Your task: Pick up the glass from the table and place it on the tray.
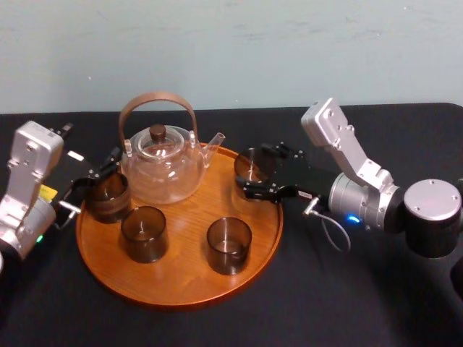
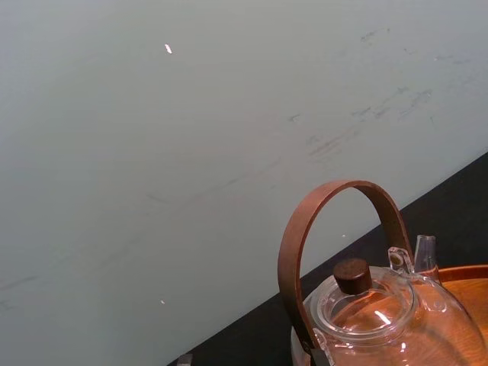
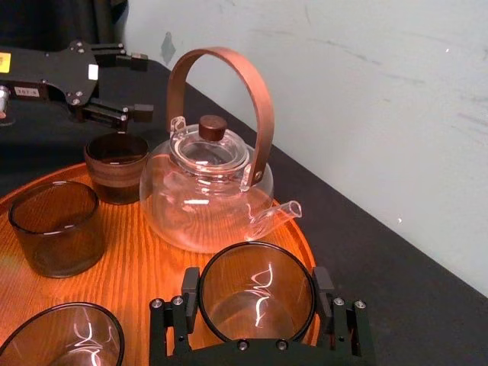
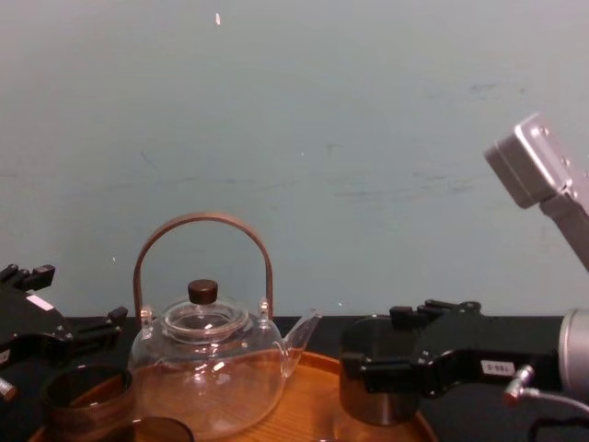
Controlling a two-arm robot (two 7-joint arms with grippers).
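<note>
currently right gripper [image 3: 257,301] pinches a glass [image 3: 255,267] at the tray's [image 1: 181,293] right rim, left gripper [image 1: 100,172] spread at its left rim; four glasses, one teapot [image 1: 163,163]

**Wooden Tray Rests on Black-Draped Tabletop**

A tabletop [image 1: 325,303] covered in flat black cloth runs the full width of the scene. A large round orange-brown wooden tray [image 1: 184,278] with a low raised rim rests directly on the cloth, a little left of the middle.
</note>
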